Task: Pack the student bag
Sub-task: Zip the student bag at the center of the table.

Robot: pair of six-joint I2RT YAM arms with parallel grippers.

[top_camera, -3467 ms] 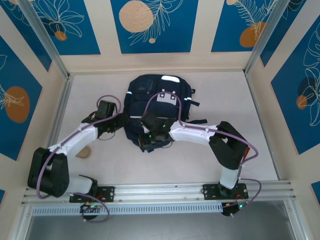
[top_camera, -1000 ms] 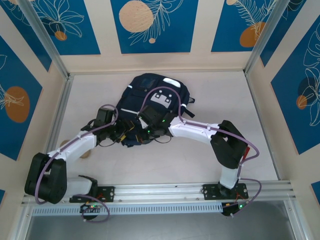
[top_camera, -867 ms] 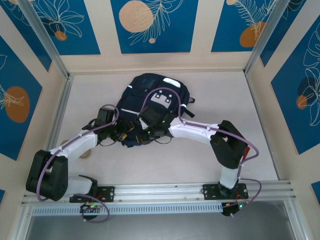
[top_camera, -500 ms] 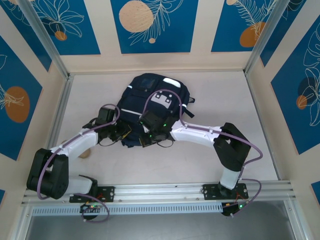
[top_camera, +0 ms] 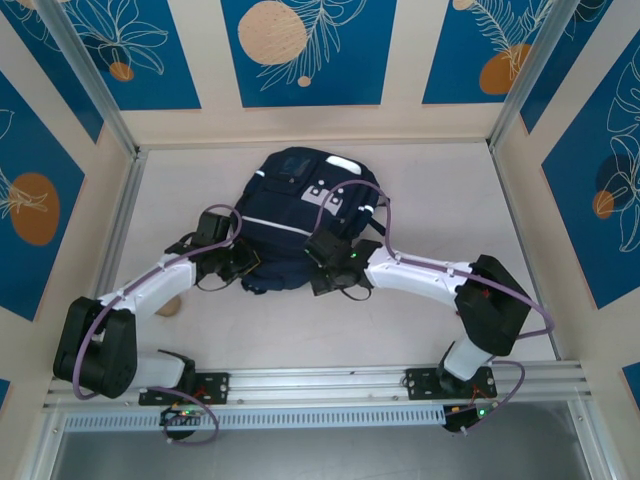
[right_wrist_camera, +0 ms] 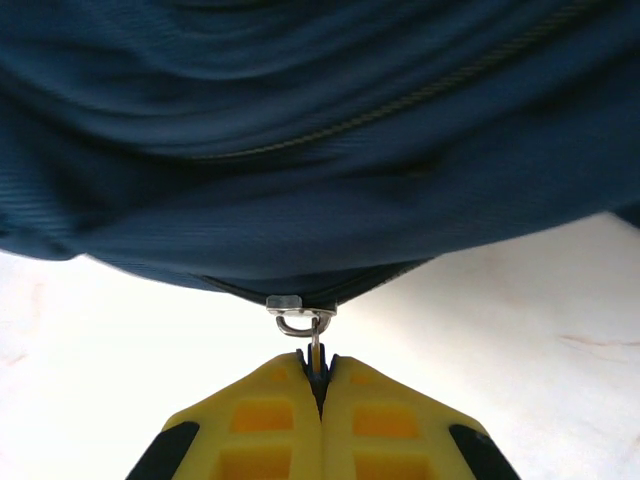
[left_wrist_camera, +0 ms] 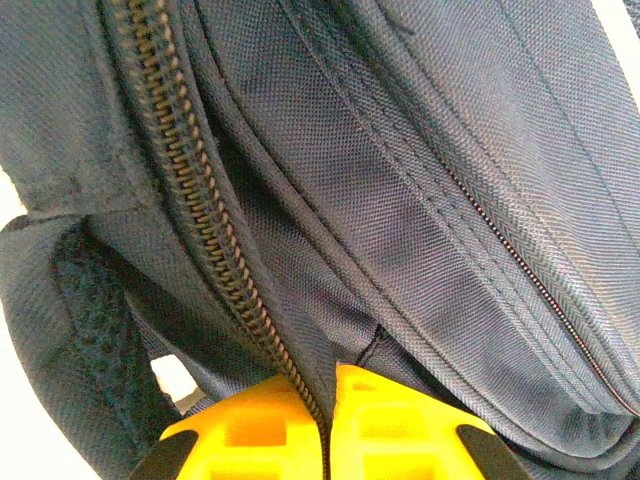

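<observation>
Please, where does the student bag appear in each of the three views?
Top external: student bag lies on the table, toward the far wall.
Left wrist: its navy fabric and zipper rise above the left gripper.
Right wrist: it spans the upper half; right gripper pinches its zipper pull.
Shared landmark: the pale table beside it.

Left arm (top_camera: 150,285) and right arm (top_camera: 425,280): white shells, black joints, looping purple cables (small green lights too); yellow pincer fingers (right_wrist_camera: 265,415).
</observation>
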